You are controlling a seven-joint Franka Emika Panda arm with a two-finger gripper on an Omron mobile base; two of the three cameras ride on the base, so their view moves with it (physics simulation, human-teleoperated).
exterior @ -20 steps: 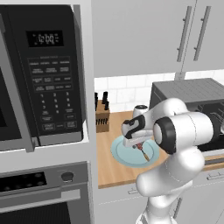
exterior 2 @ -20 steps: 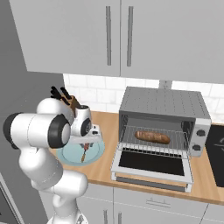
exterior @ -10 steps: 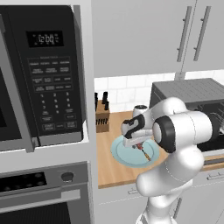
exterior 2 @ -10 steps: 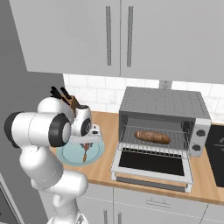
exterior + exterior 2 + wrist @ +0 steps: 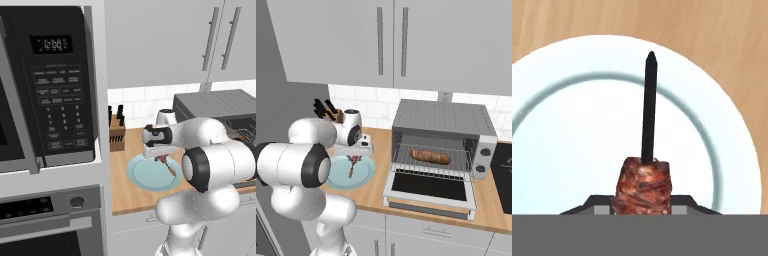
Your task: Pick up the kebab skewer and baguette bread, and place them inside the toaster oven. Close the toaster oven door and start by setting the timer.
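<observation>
I have the tool [image 5: 354,159] over the plate [image 5: 367,172] near the tabletop's [image 5: 491,207] left end, clenched on the kebab skewer [image 5: 351,167]. From the hand camera the kebab skewer [image 5: 647,150] runs straight away from the fingers: a brown meat chunk sits right at the tips, and the dark bare stick reaches up across the white plate [image 5: 572,130] toward its far rim. I cannot tell from that camera whether the stick is touching the plate or lifted off it. In the left base camera the tool [image 5: 161,158] hangs above the plate [image 5: 142,175], with the skewer [image 5: 169,167] slanting down toward the front edge of the tabletop [image 5: 125,197].

The baguette bread [image 5: 430,156] lies on the wire rack inside the toaster oven [image 5: 443,125], which stands toward the right end of the tabletop, against the back wall. The toaster oven door [image 5: 428,190] is folded down flat in front of it, over the tabletop's front edge. A knife block [image 5: 117,132] stands at the back left corner.
</observation>
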